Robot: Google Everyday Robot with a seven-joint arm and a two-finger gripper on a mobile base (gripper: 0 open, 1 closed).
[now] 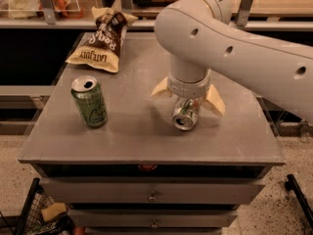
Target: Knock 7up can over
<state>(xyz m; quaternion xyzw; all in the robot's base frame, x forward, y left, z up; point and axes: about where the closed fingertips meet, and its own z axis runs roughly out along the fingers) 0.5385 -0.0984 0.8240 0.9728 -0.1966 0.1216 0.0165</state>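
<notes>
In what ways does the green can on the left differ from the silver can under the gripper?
The green can stands upright; the 7up can lies on its side, one end toward the camera. The green can is all green; the 7up can is pale silver. The green can stands free; the 7up can lies under the open gripper. Both are small drinks cans.

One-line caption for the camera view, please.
Open hand straddles the tipped 7up can on the grey table; a green can stands upright nearby, chip bag behind.
</notes>
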